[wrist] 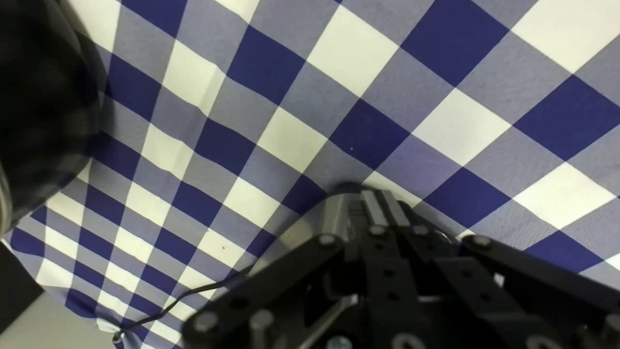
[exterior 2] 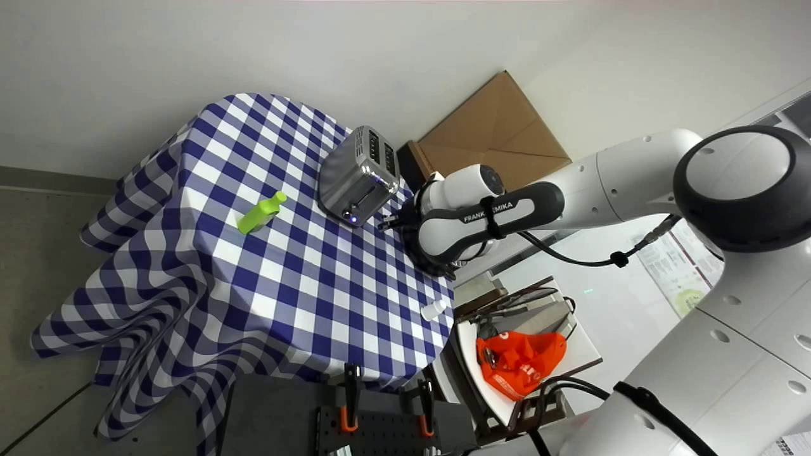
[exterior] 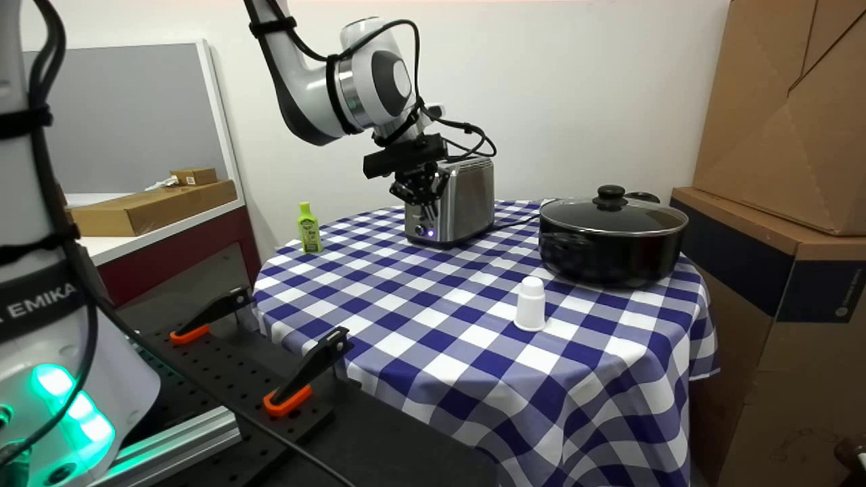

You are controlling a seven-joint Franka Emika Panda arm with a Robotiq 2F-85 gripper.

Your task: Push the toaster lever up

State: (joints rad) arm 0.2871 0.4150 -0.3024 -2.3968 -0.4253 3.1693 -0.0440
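The toaster (exterior 2: 342,180) stands upright on the checked counter (exterior: 406,318), between the green bottle (exterior: 309,235) and the lidded pot (exterior: 609,253). Its lever is what I can't pick out: in an exterior view the front shows, with a small light (exterior 2: 353,219) on it, but at that size I couldn't say how high the lever sits. The claw (wrist: 381,203) looks clenched, its fingers (wrist: 374,209) side by side with barely a gap. The tips are just beside the toaster's front; whether touching, I can't tell. In an exterior view the arm (exterior: 379,81) and claw hang across that front and cover part of it. In the wrist view the claw blots out most of the toaster, leaving a blurred corner and the cord (wrist: 184,294), and the pot is a dark shape cut off by the left edge. Where the arm (exterior 2: 488,218) reaches across an exterior view, most of the pot is lost behind it. The white bottle (exterior: 531,308) stands upright, well apart from the toaster. The boxes (exterior: 778,122) run out of view, and a dark thing (exterior: 852,454) low at the edge is too cut off to name.
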